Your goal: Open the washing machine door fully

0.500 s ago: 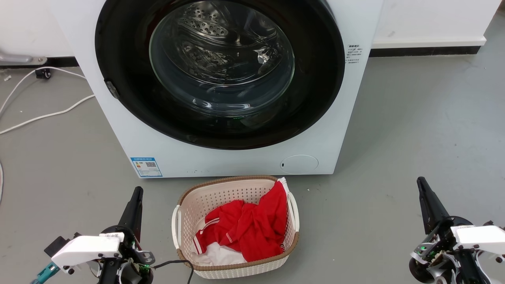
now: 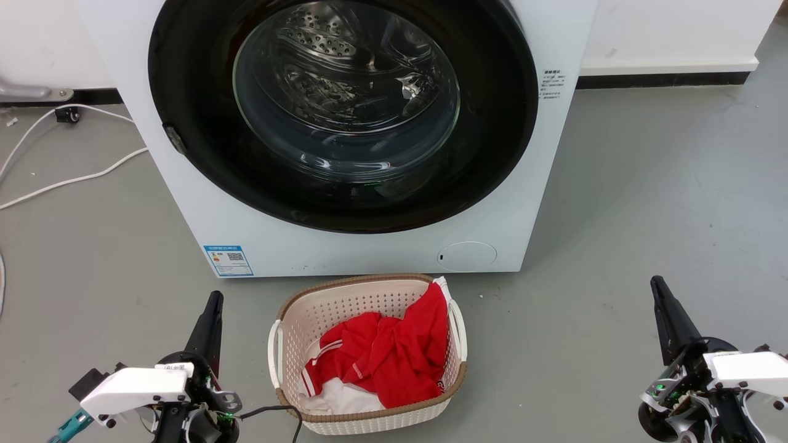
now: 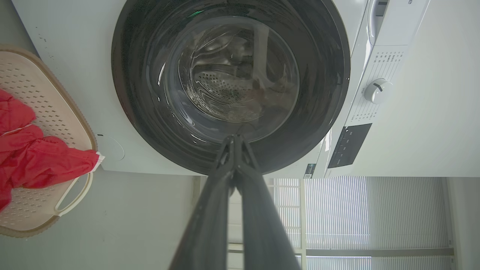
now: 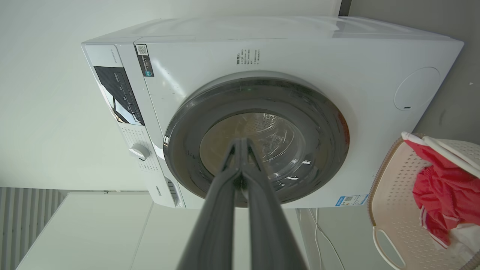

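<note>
The door (image 2: 345, 111) sits shut, flat against the white face of the machine (image 2: 246, 240), so the task is not yet begun. Both grippers hang low and well apart from it. The left gripper (image 2: 215, 298) is at the lower left and the right gripper (image 2: 656, 283) at the lower right. On each, the 2 fingers are pressed together tip to tip with nothing between them, as both wrist views show.

The main risk is the grip itself. The door is a glossy black disc with a bulging glass centre, and its 1 visible feature is a small dark tab (image 2: 174, 139) on the rim at the robot's left. Whether that is the handle or part of the hinge cannot be told. Pulling on the wrong side would strain the door without freeing it. Closed fingertips pushed at the smooth rim would likely skid off and could scrape the gloss or knock the glass.

The second risk is the basket (image 2: 351, 280), which stands just in front of the machine, below the door and between the 2 grippers, with red clothes (image 2: 388, 357) heaped in it. An arm reaching in low could nudge it, and a wide sweep of the door might pass close over its rim.

A white cable (image 2: 74, 180) trails on the floor to the left, where the base could catch it if the robot moves that way.
</note>
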Tool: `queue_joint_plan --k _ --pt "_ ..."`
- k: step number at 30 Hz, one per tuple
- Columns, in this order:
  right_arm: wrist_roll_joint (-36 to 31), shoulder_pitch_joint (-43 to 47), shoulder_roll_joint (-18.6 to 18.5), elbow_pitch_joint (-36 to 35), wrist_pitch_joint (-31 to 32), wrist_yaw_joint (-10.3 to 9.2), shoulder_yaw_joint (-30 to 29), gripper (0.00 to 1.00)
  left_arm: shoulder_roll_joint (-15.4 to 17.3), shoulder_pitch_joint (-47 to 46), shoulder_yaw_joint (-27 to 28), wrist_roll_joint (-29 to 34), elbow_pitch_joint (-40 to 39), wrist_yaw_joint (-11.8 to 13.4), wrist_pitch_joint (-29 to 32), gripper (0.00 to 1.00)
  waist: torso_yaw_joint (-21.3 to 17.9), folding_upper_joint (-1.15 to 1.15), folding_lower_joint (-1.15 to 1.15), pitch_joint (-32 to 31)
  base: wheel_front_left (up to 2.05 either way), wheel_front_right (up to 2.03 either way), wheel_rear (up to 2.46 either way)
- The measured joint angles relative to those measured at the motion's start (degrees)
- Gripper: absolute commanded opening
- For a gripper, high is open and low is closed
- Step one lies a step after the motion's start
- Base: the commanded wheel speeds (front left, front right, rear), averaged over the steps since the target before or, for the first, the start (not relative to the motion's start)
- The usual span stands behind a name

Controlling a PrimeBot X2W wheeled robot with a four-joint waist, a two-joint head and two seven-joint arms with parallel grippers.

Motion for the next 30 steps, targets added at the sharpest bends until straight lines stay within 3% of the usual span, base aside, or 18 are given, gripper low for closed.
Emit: queue_joint_plan --k 12,13,23,30 --pt "0.0 0.0 0.0 0.0 0.0 0.0 0.0 0.0 0.0 0.0 0.0 0.0 0.0 -0.01 0.0 0.0 0.0 0.0 0.0 0.0 0.0 0.0 0.0" --pt "0.0 0.03 0.0 0.08 0.0 0.0 0.0 1.0 -0.02 0.03 -0.01 -0.01 0.1 0.0 -0.01 1.0 0.0 0.0 0.0 0.0 0.0 0.0 0.0" --pt "-0.87 2.05 0.04 0.98 -1.64 -0.01 0.73 1.0 -0.27 1.26 -2.61 0.12 2.14 0.08 -1.77 1.0 0.0 0.0 0.0 0.05 0.0 0.0 0.0" --pt "-4.91 2.09 -0.07 -0.47 -3.71 -0.01 1.46 1.0 -0.25 0.54 -3.89 4.16 2.01 0.08 -3.74 1.0 0.12 0.0 0.0 0.19 0.0 0.0 0.0"
